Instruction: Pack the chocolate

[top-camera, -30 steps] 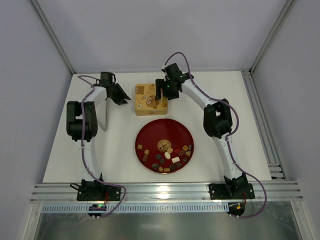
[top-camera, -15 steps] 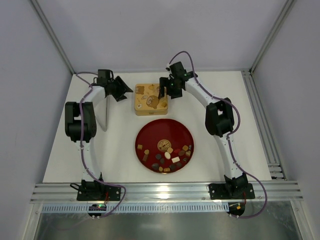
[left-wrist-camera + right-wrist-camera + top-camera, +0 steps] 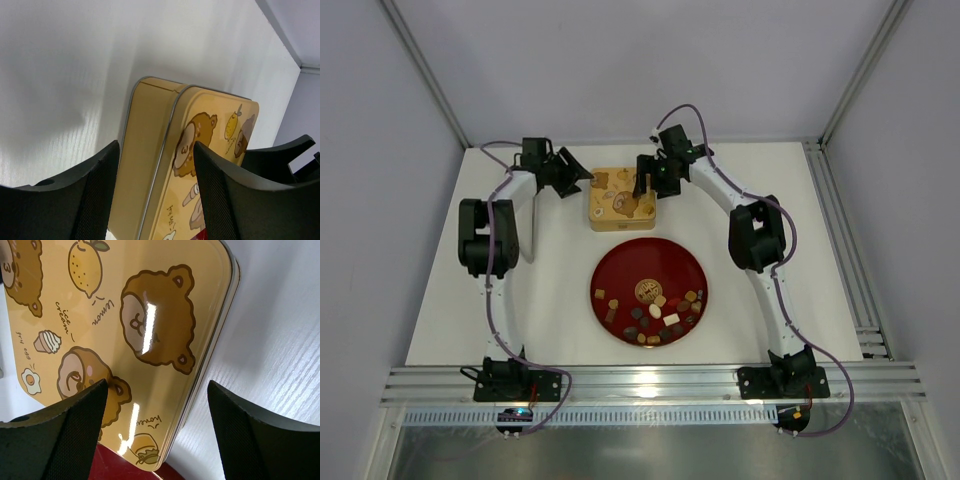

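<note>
Top view: chocolate all on the round dark-red plate, in its near half. Mixed pieces, dark brown, caramel and cream-white, lying loose and close together. One larger round patterned piece sits near the plate's middle. None in the tin, none on the bare bench.

Square gold tin stands just beyond the plate's far rim, apart from it, with its bear-printed lid on.

My left hand is at the tin's far-left corner. Left wrist view: my fingers stand moderately apart with the tin's side wall and lid edge showing between them. Nothing is gripped. I cannot tell whether either finger touches the metal.

My right hand is over the tin's far-right corner. Right wrist view: my fingers are spread wide, with the lid and its bears, lemon and lettering filling the gap. It holds nothing and hangs above the lid; contact is not visible.

A sliver of the red plate shows at the bottom edge of both wrist views.
</note>
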`<state>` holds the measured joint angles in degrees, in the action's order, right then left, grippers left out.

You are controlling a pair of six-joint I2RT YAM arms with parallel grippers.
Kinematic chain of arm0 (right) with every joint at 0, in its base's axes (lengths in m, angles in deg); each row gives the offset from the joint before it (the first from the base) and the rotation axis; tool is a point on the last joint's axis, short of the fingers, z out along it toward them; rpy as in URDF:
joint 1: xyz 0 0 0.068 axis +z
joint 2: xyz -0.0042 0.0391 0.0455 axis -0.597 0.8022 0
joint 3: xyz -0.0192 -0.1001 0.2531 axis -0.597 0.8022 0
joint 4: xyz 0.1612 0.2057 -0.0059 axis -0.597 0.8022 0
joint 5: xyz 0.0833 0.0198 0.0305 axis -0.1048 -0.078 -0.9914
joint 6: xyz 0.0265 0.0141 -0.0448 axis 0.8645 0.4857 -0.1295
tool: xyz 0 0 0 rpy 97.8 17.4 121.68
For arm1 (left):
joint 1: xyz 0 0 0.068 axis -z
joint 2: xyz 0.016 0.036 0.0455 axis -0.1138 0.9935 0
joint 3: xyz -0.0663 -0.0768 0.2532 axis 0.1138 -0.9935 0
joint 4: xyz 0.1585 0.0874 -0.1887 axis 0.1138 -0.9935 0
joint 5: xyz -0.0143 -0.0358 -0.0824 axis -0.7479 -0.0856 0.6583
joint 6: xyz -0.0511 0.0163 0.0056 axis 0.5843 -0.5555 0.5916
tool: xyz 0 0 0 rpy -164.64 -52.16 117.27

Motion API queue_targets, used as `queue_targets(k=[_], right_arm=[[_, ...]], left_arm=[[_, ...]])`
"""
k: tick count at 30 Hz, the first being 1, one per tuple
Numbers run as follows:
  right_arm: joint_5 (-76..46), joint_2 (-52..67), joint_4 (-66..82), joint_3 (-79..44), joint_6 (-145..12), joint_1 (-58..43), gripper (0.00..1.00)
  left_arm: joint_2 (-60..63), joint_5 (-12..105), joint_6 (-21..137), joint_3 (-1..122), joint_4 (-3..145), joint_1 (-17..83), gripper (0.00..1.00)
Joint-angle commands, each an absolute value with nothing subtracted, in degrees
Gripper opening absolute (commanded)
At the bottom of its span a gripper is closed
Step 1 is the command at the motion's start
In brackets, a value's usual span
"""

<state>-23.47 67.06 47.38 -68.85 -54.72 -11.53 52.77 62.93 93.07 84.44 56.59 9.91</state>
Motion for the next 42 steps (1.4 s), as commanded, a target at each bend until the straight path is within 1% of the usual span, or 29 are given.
queue_targets(k=[1, 11, 15, 19, 25, 29, 30, 32, 33, 35, 36, 42], right_arm=[[-23.96, 68.13, 46.18, -70.65, -54.24, -12.05, 0.81], [-24.41, 69.01, 45.56, -70.83, -52.66, -13.28, 0.81], [-24.93, 69.44, 44.16, -71.18, -50.99, -13.89, 0.81], [-25.99, 70.94, 43.36, -72.85, -47.48, -14.95, 0.82], [-23.79, 72.96, 42.75, -74.52, -45.01, -15.13, 0.80], [-22.21, 73.75, 42.92, -74.52, -44.22, -15.21, 0.71], [-21.69, 73.75, 43.36, -74.43, -44.30, -15.13, 0.66], [-20.54, 73.67, 43.71, -73.91, -44.39, -15.21, 0.61], [-20.36, 73.49, 43.89, -73.64, -44.57, -15.30, 0.56], [-20.36, 72.96, 43.19, -71.72, -44.57, -15.21, 0.53], [-20.28, 72.70, 42.49, -71.01, -44.66, -15.21, 0.50], [-19.31, 69.27, 40.81, -67.31, -44.74, -15.30, 0.36]], left_arm=[[54.20, 64.12, 93.83, 87.20, 58.97, 10.22, 0.60], [56.75, 61.32, 94.18, 88.16, 57.92, 10.66, 0.58], [57.89, 58.50, 92.34, 91.32, 51.27, 11.19, 0.57], [58.42, 57.27, 91.63, 92.21, 48.69, 11.63, 0.56], [59.47, 56.13, 90.75, 92.65, 45.80, 12.51, 0.54], [60.70, 55.34, 89.70, 93.96, 43.25, 13.12, 0.52], [60.79, 54.73, 89.78, 94.14, 42.89, 13.21, 0.52], [61.14, 54.81, 89.70, 94.14, 42.37, 13.39, 0.52], [61.14, 54.81, 89.78, 93.97, 42.19, 13.47, 0.51], [61.15, 54.72, 89.70, 93.79, 42.01, 13.65, 0.51], [61.06, 54.63, 89.61, 93.70, 41.84, 13.74, 0.51], [59.48, 54.54, 89.26, 93.18, 41.31, 13.74, 0.51]])
